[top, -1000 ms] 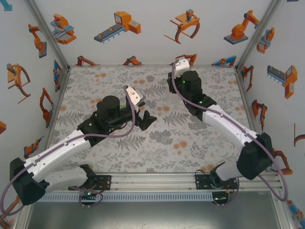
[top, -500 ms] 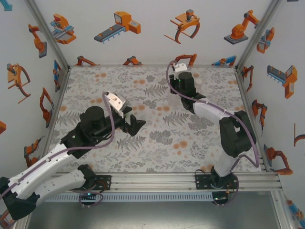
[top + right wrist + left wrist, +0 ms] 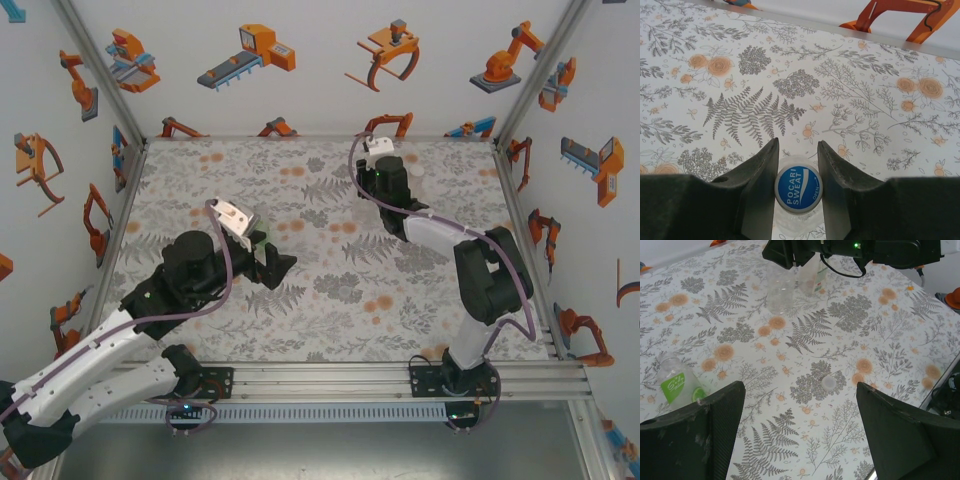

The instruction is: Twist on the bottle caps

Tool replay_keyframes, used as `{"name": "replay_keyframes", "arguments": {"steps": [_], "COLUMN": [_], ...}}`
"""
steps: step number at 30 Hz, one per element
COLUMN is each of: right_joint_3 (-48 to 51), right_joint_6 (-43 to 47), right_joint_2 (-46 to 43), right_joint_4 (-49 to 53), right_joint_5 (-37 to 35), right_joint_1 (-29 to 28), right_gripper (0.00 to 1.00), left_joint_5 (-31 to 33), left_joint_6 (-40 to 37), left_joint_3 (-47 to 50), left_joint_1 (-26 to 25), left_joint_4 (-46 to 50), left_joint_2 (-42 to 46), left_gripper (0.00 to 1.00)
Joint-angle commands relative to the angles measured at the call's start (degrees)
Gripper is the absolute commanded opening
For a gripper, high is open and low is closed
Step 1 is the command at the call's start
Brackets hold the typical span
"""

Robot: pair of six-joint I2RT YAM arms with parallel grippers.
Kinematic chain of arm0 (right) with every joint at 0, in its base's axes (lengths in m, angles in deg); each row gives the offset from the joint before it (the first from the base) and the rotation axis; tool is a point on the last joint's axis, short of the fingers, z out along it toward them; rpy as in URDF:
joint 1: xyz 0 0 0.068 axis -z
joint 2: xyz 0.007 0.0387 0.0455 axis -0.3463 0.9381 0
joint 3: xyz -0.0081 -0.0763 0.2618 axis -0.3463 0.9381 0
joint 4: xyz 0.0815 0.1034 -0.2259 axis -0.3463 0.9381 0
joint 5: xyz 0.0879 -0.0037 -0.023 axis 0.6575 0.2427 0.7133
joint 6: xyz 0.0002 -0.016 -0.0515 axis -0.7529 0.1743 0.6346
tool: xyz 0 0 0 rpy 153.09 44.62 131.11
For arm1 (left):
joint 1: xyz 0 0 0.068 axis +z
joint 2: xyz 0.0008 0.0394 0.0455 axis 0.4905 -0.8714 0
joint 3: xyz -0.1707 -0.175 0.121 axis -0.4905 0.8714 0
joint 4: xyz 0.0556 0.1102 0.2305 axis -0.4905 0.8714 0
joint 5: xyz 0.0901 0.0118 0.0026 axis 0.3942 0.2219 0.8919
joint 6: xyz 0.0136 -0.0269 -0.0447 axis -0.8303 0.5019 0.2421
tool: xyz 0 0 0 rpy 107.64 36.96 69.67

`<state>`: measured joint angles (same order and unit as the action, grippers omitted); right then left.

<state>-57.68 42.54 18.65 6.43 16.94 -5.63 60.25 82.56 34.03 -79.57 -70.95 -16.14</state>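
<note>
It is bright in here: an even white light from above, bounced about by the pale walls. Under the arms the table carries only soft, faint shadows. From the top camera the corner posts splay outward (a wide lens, that). In the left wrist view the left gripper has fingers that are near-black and a little soft, while the plain bottle far off goes pale and hazy. In the right wrist view the right gripper is just as dark, yet the blue cap between its fingers reads crisp, lettering and all.
</note>
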Motion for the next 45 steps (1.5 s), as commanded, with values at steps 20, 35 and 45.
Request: {"name": "replay_keyframes", "arguments": {"steps": [20, 35, 45], "right_joint_3": [-4.0, 3.6, 11.1], "right_joint_6": [-0.8, -1.2, -1.7], "right_joint_2": [-8.1, -29.3, -46.9], "right_joint_4": [5.6, 19.9, 31.2], "right_joint_5": [3.4, 3.4, -0.3], "right_joint_1": [0.5, 0.5, 0.5], "right_gripper": [0.53, 0.54, 0.53], "left_joint_5": [14.8, -3.2, -0.4], "left_joint_6": [9.7, 10.2, 4.8], "left_joint_3": [-9.7, -17.3, -23.2], "left_joint_1": [3.4, 20.0, 25.8], "left_joint_4": [13.1, 17.9, 20.1], "left_joint_2": [-14.0, -36.0, -49.8], "left_gripper": [0.86, 0.86, 0.85]}}
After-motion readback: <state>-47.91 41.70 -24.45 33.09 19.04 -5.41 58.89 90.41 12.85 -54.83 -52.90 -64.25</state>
